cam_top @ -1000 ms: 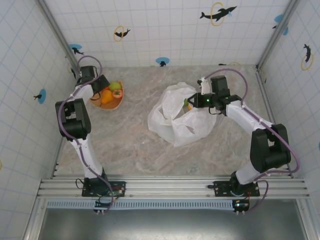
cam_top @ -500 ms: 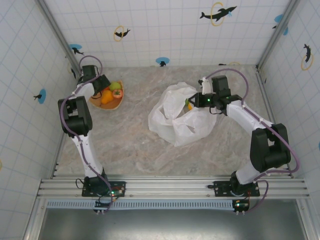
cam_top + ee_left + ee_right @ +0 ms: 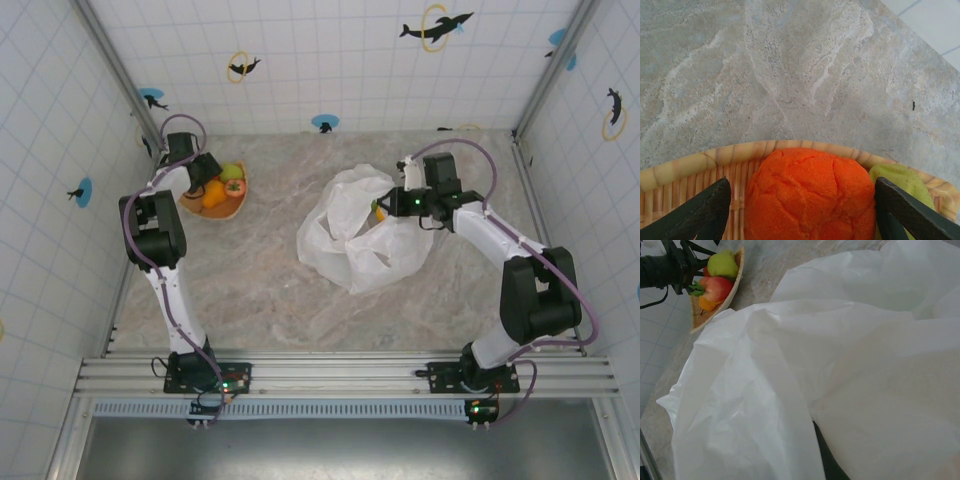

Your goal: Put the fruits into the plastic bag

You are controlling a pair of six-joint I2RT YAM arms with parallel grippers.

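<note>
An orange fruit point(image 3: 810, 195) lies in the woven tray point(image 3: 685, 167) between the dark fingers point(image 3: 710, 212) of my left gripper point(image 3: 801, 190). The jaws are open, with a small gap on the left side. A green fruit point(image 3: 900, 177) sits behind the right finger. From above, the left gripper point(image 3: 203, 176) is over the tray point(image 3: 230, 211), which holds green point(image 3: 231, 171), red point(image 3: 235, 186) and orange point(image 3: 213, 194) fruits. The plastic bag point(image 3: 365, 240) lies mid-table. My right gripper point(image 3: 386, 206) is shut on the bag's upper edge, and the film point(image 3: 840, 365) covers its fingers. A small yellow-orange fruit point(image 3: 378, 211) shows at the bag's mouth.
The tray stands at the back left, close to the tiled left wall point(image 3: 60, 150). Bare marble table point(image 3: 240, 280) stretches between tray and bag and in front of both. In the right wrist view the tray point(image 3: 715, 310) and the left arm's black wrist point(image 3: 665, 270) show beyond the bag.
The left wrist has sunk a little over the tray, and its jaws have narrowed around the orange fruit. The right arm and the bag have stayed still.
</note>
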